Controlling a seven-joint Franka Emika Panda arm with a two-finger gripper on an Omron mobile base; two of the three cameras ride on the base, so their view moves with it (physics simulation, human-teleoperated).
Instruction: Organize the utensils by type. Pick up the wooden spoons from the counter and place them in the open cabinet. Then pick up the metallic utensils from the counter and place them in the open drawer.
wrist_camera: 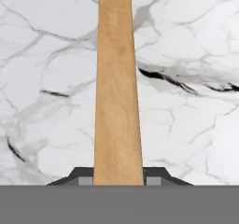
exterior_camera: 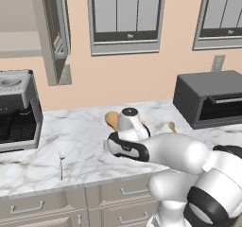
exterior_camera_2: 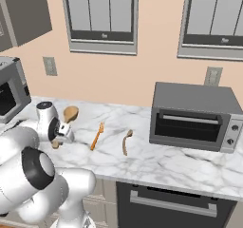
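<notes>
Nearest the hand camera, the handle of the large wooden spoon (wrist_camera: pixel 117 101) runs straight up between the two dark fingertips (wrist_camera: pixel 80 177) of the tool (wrist_camera: pixel 118 180). The jaws stand narrow with a pad against each side of the handle, so the tool appears closed on it. The grip sits on the straight handle rather than the round bowl, presumably because the handle is slim enough for the jaws. Whether the spoon is off the marble yet cannot be told.

From the left base view, going left to right: the open cabinet (exterior_camera: pixel 51 37) hangs above the left end of the desk (exterior_camera: pixel 85 141), its door swung out so the pale shelf can take the spoons. The thin silver utensil (exterior_camera: pixel 61 163) lies near the front edge of the desk, well apart from the arm. Mid-desk, the spoon's bowl (exterior_camera: pixel 111 119) shows beside the white wrist.

In the right base view, the orange fork (exterior_camera_2: pixel 98 135) lies mid-desk, then the smaller wooden spoon (exterior_camera_2: pixel 126 141) just beside it, both untouched. The metal pieces likely wait until both spoons are shelved.
</notes>
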